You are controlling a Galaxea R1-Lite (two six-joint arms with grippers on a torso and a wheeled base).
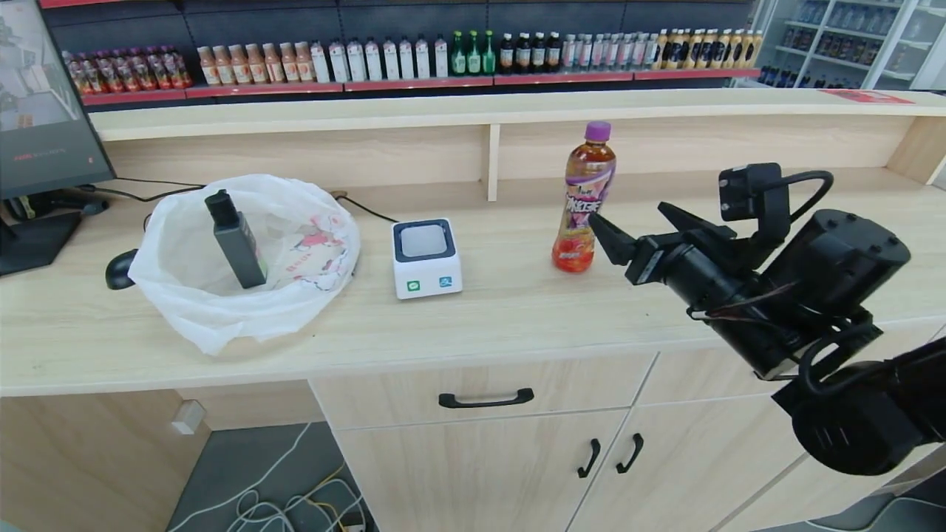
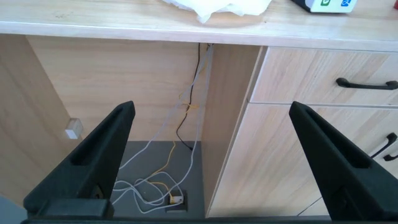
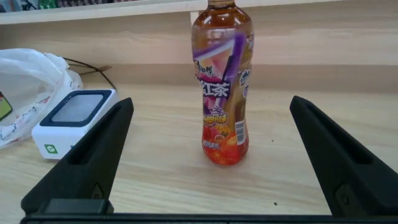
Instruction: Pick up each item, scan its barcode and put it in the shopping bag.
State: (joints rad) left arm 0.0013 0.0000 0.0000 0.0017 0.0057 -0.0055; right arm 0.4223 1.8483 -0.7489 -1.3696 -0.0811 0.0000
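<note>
A tea bottle (image 1: 583, 199) with a purple cap stands upright on the wooden counter, right of the white barcode scanner (image 1: 426, 257). My right gripper (image 1: 641, 233) is open just to the bottle's right, apart from it; in its wrist view the bottle (image 3: 223, 87) stands ahead between the two fingers (image 3: 93, 158). The white shopping bag (image 1: 244, 255) lies open at the left with a dark grey bottle (image 1: 235, 239) standing in it. My left gripper (image 2: 214, 158) is open, held at about counter height, facing the cabinet front.
A monitor (image 1: 46, 111) and a black mouse (image 1: 120, 268) sit at the counter's far left. A raised shelf with a divider (image 1: 492, 161) runs behind the bottle. Drawers with black handles (image 1: 485, 400) lie below. Cables (image 2: 165, 180) trail on the floor under the counter.
</note>
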